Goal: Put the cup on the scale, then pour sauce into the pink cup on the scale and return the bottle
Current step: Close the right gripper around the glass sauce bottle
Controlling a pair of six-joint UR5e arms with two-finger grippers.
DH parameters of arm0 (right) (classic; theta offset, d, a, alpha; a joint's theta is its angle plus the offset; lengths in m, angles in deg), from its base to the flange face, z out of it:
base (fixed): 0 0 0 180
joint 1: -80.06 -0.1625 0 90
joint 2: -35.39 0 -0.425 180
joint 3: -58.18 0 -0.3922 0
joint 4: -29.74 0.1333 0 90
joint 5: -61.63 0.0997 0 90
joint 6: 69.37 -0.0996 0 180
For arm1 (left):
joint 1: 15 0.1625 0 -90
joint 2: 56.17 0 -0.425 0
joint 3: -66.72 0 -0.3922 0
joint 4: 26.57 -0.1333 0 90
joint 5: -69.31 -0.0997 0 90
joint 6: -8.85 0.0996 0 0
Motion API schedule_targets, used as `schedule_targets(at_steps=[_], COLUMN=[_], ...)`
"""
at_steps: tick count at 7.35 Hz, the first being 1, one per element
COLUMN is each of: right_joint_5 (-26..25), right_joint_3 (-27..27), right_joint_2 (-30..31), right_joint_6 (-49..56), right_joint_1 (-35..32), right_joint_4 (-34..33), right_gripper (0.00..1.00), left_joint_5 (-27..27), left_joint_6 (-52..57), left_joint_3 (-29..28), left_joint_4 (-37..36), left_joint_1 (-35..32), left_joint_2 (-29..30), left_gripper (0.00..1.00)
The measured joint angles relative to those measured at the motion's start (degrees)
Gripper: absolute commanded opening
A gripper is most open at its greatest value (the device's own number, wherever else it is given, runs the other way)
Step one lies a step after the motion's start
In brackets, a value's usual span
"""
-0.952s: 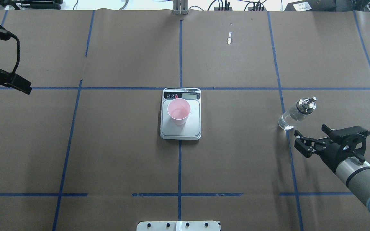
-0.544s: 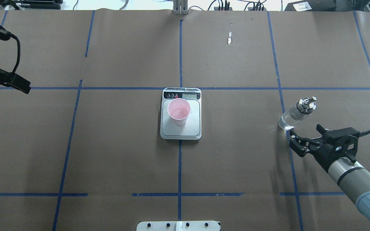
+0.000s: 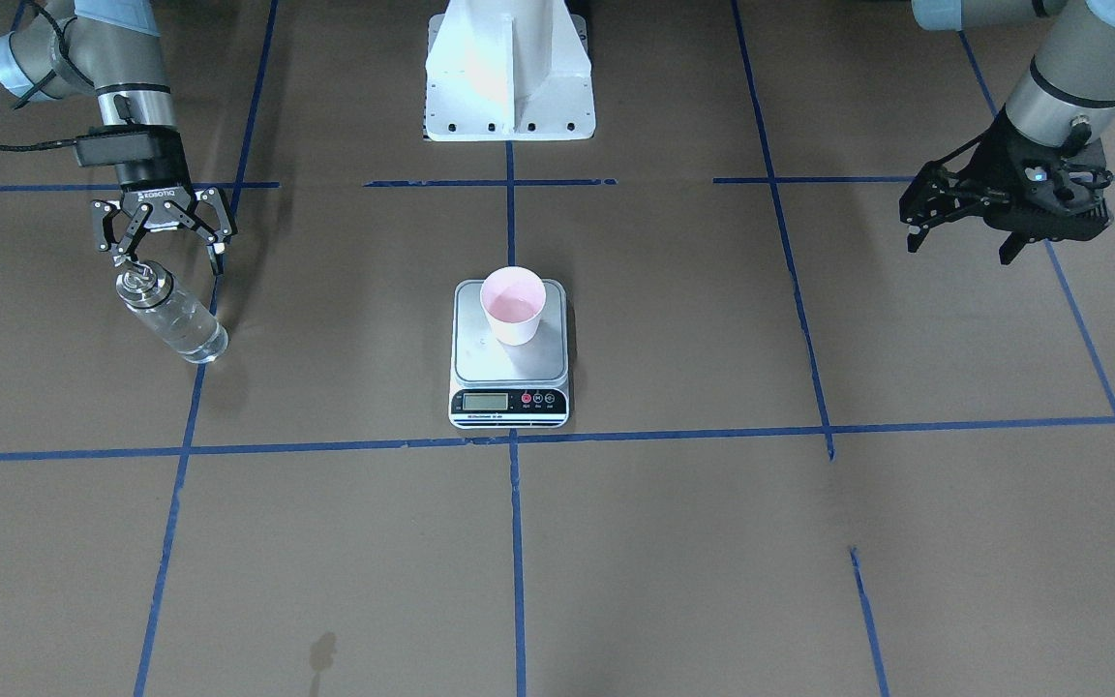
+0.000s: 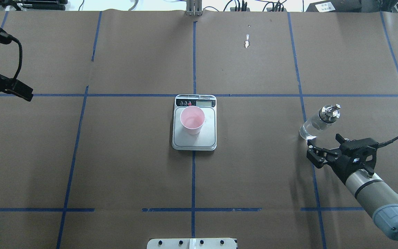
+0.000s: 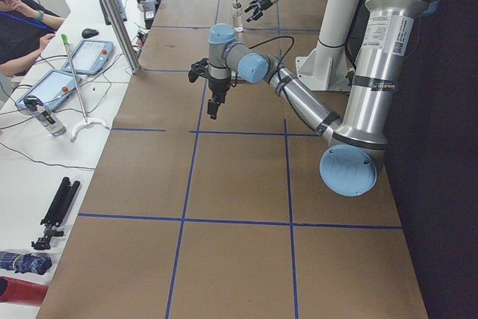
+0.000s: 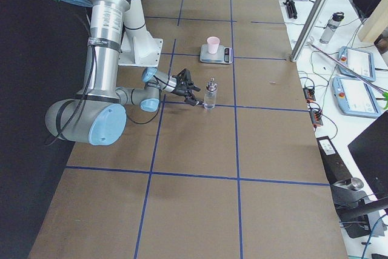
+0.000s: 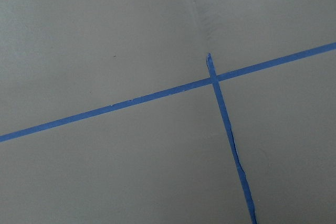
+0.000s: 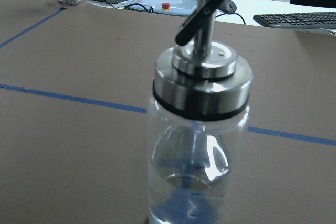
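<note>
The pale pink cup [image 4: 192, 119] stands upright on the steel platform of the scale [image 4: 194, 140] at the table's centre, also seen as cup [image 3: 513, 302] on scale [image 3: 509, 366]. The clear glass bottle [image 4: 318, 122] with its silver cap stands on the table to the right, apart from the scale. Clear sauce [image 8: 186, 203] sits low in the bottle [image 8: 197, 145]. My right gripper [image 4: 321, 147] is open just on the robot's side of the bottle [image 3: 170, 315], not touching it. My left gripper [image 3: 959, 242] hangs open and empty far off on the other side.
The white robot pedestal [image 3: 509, 77] stands in front of the scale. Blue tape lines [image 4: 193, 180] cross the brown table cover. Beyond the far edge are a desk with tablets [image 6: 357, 65] and a seated person [image 5: 22, 20].
My right gripper has slid to the left and slightly closer to the bottle's base, still open. Bottle, cup and scale have not moved; the left arm is almost unchanged.
</note>
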Motion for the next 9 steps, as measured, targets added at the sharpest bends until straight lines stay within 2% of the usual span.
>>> schedule_targets(at_steps=[6, 9], right_joint_5=[0.16, 0.36], right_joint_3=[-0.98, -4.65], right_joint_2=[-1.0, -4.88], right_joint_6=[2.37, 2.7], right_joint_1=[-1.38, -2.94], right_joint_4=[-0.11, -0.09], right_gripper=[1.0, 1.0], left_joint_5=[0.05, 0.05], left_joint_6=[-0.02, -0.07], left_joint_3=[0.01, 0.01], left_joint_4=[0.0, 0.0], left_joint_1=[0.07, 0.07], left_joint_2=[0.11, 0.17], left_gripper=[1.0, 1.0])
